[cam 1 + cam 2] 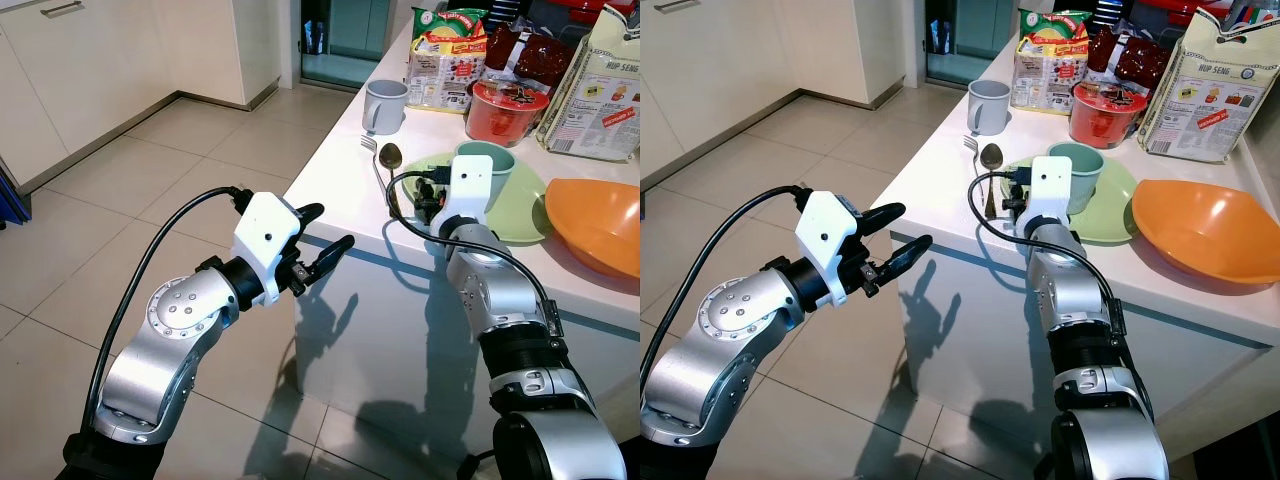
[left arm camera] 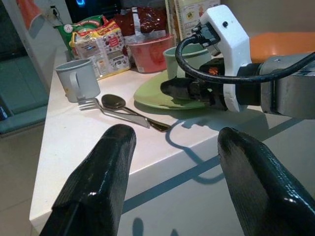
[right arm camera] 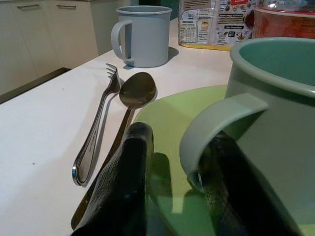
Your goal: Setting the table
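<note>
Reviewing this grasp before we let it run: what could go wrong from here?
1. The right hand straddles the green mug's handle; lifting by it may tip the mug or drag the green plate.
2. The spoon and fork lie just beside that hand, near the table edge; a sideways move could knock them off.

The fork (image 3: 94,138) and spoon (image 3: 136,92) look like shiny metal, the green plate (image 3: 173,129) is smooth and matt, and the white counter (image 1: 350,170) looks smooth.

We see a cup (image 1: 1076,170) on a plate (image 1: 1110,215), fork (image 1: 975,170) and spoon (image 1: 991,165) to its left, a bowl (image 1: 1200,228) to its right, a mug (image 1: 988,105) farther off.
</note>
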Motion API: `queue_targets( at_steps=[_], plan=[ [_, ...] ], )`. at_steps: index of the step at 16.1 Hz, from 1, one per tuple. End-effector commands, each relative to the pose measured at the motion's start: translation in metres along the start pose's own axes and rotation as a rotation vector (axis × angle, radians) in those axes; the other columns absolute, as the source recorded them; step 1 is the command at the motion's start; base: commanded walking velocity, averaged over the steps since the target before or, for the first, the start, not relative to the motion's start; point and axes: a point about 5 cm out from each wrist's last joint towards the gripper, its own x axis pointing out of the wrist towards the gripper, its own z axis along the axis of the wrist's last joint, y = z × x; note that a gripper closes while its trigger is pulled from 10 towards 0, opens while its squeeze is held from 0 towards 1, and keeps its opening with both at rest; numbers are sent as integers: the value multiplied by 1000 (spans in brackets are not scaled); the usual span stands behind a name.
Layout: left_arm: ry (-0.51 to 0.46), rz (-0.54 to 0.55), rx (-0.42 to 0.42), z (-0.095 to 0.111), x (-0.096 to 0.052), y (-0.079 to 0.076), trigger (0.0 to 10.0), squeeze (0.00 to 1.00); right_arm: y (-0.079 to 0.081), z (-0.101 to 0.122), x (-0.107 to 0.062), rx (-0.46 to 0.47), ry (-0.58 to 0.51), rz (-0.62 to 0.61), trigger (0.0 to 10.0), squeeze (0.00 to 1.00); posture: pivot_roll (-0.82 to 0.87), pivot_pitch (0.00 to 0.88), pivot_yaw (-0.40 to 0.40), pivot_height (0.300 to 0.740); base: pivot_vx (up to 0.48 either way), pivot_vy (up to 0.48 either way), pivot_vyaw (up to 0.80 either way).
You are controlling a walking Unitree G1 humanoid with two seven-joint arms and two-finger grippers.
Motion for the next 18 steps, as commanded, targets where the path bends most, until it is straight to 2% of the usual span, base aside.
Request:
queue_targets(
  at_steps=[1,5,8,13,16,17,18],
  plan=[
    [-14,-23,16,5,2,-1,10000,0,-3,8,3,11,-24,-12,0,0,72,0,9,740,0,0,0],
    [-15,-24,18,5,3,-1,10000,0,-4,9,3,12,-29,-15,0,0,70,0,9,740,0,0,0],
    [-28,22,26,7,3,4,10000,0,-3,22,0,-9,-86,-17,0,0,67,0,9,740,0,0,0],
    [-34,28,28,7,4,2,10000,0,-2,24,-7,-29,-114,-18,0,0,64,0,4,740,0,0,0],
    [-52,162,54,11,4,15,10000,0,1,49,-21,-64,-285,-5,0,0,66,0,-4,740,0,0,0],
    [-58,234,48,10,2,23,10000,0,9,70,-37,-54,-446,60,0,0,52,0,-2,740,0,0,0],
    [-70,266,44,11,1,26,10000,0,17,83,-58,-63,-556,134,1333,0,44,0,-1,740,0,0,0]
  ],
)
